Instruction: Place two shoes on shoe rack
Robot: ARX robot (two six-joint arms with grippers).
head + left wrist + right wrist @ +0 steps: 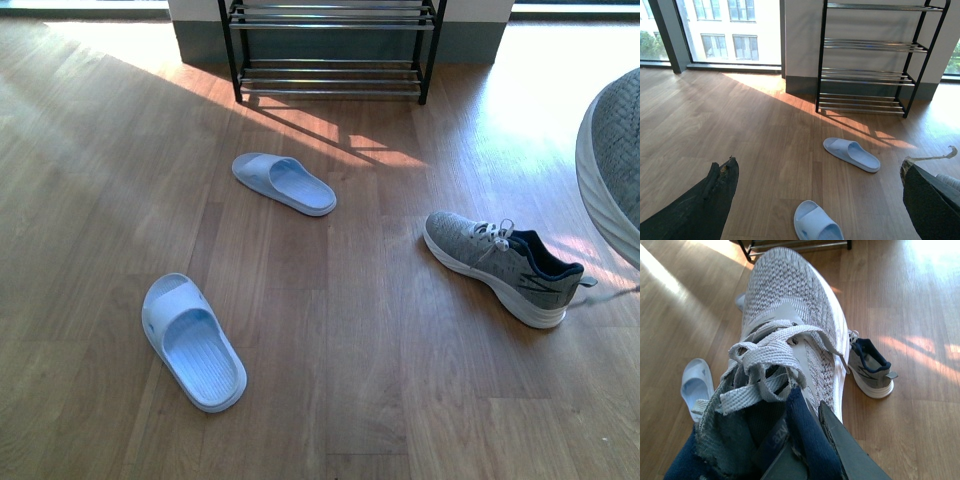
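My right gripper (807,442) is shut on a grey knit sneaker (790,315), clamping its navy heel lining; the toe points toward the shoe rack (790,245). In the front view this lifted sneaker (615,160) fills the right edge. The other grey sneaker (505,265) lies on the floor at the right. Two pale blue slides rest on the floor, one (285,183) nearer the rack (330,90), one (193,342) at the near left. My left gripper (819,165) hangs open above the floor, short of the near slide (817,223), holding nothing.
The rack (865,75) stands against a grey-skirted wall, its chrome tiers bare. Tall windows (725,30) run to its left. Sunlit wooden floor (360,330) stretches between the shoes and the rack.
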